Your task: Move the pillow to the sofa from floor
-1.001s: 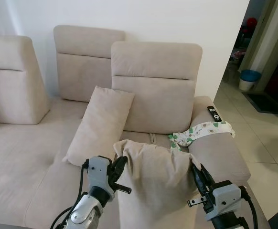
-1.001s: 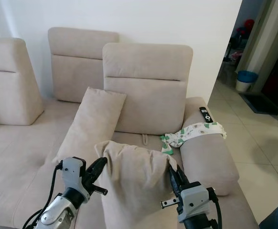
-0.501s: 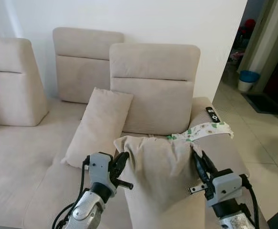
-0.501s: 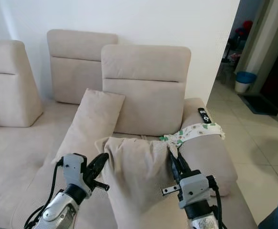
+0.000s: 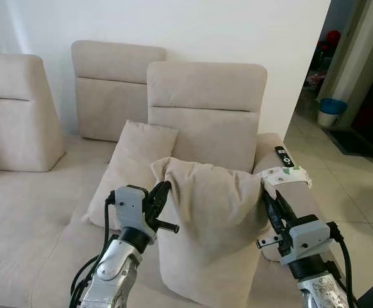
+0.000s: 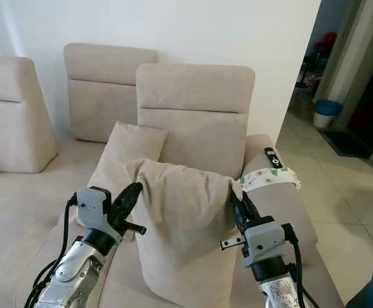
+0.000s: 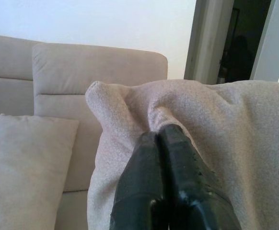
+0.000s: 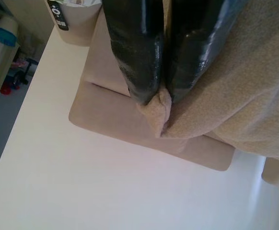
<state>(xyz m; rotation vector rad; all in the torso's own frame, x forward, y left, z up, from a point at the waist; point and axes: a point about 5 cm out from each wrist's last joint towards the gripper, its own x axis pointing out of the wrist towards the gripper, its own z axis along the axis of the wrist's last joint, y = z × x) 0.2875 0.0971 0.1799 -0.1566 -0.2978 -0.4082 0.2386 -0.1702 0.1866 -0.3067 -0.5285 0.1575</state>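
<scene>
Above the sofa (image 5: 39,212) seat, left gripper (image 5: 163,191) and right gripper (image 5: 268,200) each pinched a pillow (image 5: 215,212) corner; lowering both evenly seemed wise

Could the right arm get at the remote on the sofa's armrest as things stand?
Probably not. The right gripper is shut on a corner of the held pillow, so it has no free fingers, though the remote lies uncovered on the armrest just beyond it.
</scene>
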